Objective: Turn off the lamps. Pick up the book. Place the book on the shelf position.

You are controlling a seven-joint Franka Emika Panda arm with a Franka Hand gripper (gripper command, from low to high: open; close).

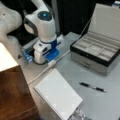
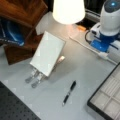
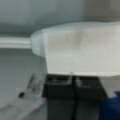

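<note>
The book (image 1: pixel 58 96) (image 2: pixel 48 53), white with a spiral edge, leans tilted on a silver metal stand (image 2: pixel 32 79) in both front views. The shelf position (image 1: pixel 13 96) (image 2: pixel 21 11) is dark reddish-brown wood right beside it. One lamp shade (image 2: pixel 67 10) (image 1: pixel 5 58) glows brightly. My gripper (image 1: pixel 50 58) (image 2: pixel 103 48) is far from the book, lowered onto the white inline switch (image 1: pixel 51 63) (image 3: pixel 80 48) of the lamp cable (image 1: pixel 40 75). In the wrist view the dark fingers (image 3: pixel 58 88) stand shut together, their tips against the switch.
A grey compartment box (image 1: pixel 96 58) (image 2: pixel 107 100) with its lid up stands on a front view's right. A black pen (image 1: pixel 92 87) (image 2: pixel 69 92) lies on the table between box and book. Part of my white arm shows at the top left.
</note>
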